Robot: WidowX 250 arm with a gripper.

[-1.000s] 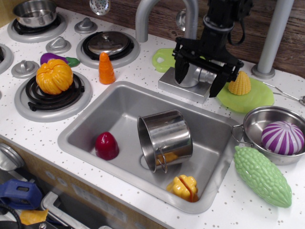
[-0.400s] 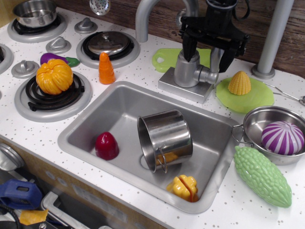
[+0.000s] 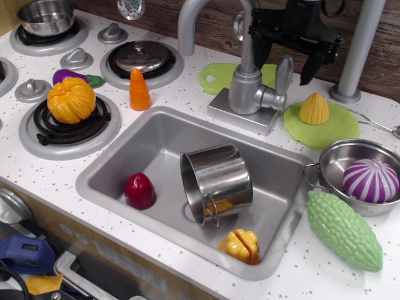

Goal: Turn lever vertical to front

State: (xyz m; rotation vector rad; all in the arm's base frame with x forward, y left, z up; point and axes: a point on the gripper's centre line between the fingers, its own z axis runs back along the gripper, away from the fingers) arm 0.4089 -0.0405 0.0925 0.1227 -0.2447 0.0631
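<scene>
The lever (image 3: 282, 76) is a short silver paddle jointed to the right side of the faucet's cylindrical base (image 3: 245, 90). It stands nearly upright with its rounded end up. My black gripper (image 3: 283, 65) hangs open just above and behind it. One finger (image 3: 259, 50) is left of the lever's top and the other finger (image 3: 310, 65) is to its right, and neither touches it. The gripper holds nothing.
The tall curved spout (image 3: 194, 15) rises left of the gripper. A steel pot (image 3: 215, 181), a red piece (image 3: 140, 190) and a yellow piece (image 3: 240, 245) lie in the sink (image 3: 115, 165). A corn on a green plate (image 3: 314, 109), a grey post (image 3: 357, 50) and a bowl (image 3: 350, 156) stand to the right.
The gripper has risen from around the faucet base and moved up and back to the right. The lever, hidden before, now shows standing upright.
</scene>
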